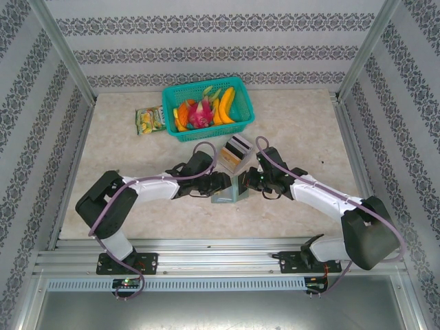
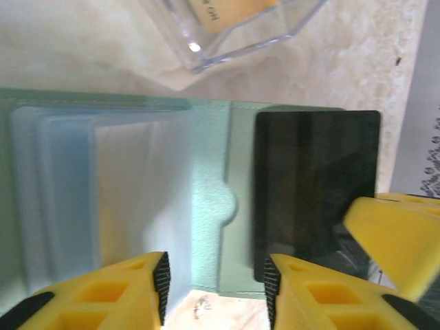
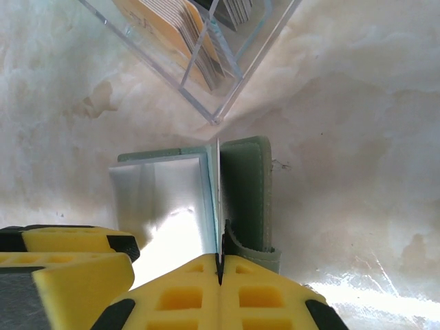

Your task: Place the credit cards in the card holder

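The right claw (image 3: 220, 269) is clamped on a dark card (image 2: 313, 179), the wallet (image 2: 210, 158) just ahead. The left claw (image 2: 214, 275) stands apart, straddling the wallet's near edge, with a clear box (image 2: 234, 38) beyond.

Dark printed marks stand on the orange card (image 2: 230, 9) inside the clear box (image 2: 206, 58), too cropped to read; nothing else is legible.

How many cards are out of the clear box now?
1: a dark card, pinched by the right gripper, standing against the open card holder. Others may be hidden in its pockets.
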Tool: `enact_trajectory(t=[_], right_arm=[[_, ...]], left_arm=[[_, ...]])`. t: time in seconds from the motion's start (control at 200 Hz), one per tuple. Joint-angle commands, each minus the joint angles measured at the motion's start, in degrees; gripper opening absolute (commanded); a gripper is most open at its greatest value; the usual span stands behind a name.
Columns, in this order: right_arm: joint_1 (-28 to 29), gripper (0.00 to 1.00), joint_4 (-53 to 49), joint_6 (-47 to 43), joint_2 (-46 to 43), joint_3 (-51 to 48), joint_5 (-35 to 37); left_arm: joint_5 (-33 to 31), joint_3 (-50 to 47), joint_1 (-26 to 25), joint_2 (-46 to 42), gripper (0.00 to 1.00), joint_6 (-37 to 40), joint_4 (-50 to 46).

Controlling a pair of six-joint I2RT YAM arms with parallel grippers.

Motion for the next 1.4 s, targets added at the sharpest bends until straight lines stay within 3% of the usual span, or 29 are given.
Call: enact_trajectory(t=[0.0, 0.235, 0.694, 0.944, 1.164, 1.394], right_arm=[[0.4, 0.00, 0.6, -1.2, -0.1, -0.1, -0.6], [0.2, 0.00, -0.4, -1.3, 1.2, 0.4, 0.2], [0.0, 0.00, -2.2, -1.7, -0.6, 1.7, 1.1], [-0.8, 0.00, -4.1, -1.3, -5.6, 1.0, 3.6], [-2.5, 0.00, -9.7, -0.8, -12.6, 0.4, 9.5], [-3.7, 0.00, -8.6, 0.2, -16.0, -0.1, 6.6]], left_arm=[[-2.1, -1.3, 0.5, -3.2, 0.49, 2.9, -1.8], [-4.4, -1.0, 0.5, -8.0, 0.59, 5.1, -5.4], [1.3, 2.2, 0.4, 0.2, 0.60, 2.5, -1.0], [5.8, 5.5, -0.1, 2.9, 0.48, 3.1, 3.4], [11.3, 9.0, -0.9, 9.1, 0.46, 0.8, 8.4], [11.3, 9.6, -1.6, 14.5, 0.36, -3.4, 12.1]])
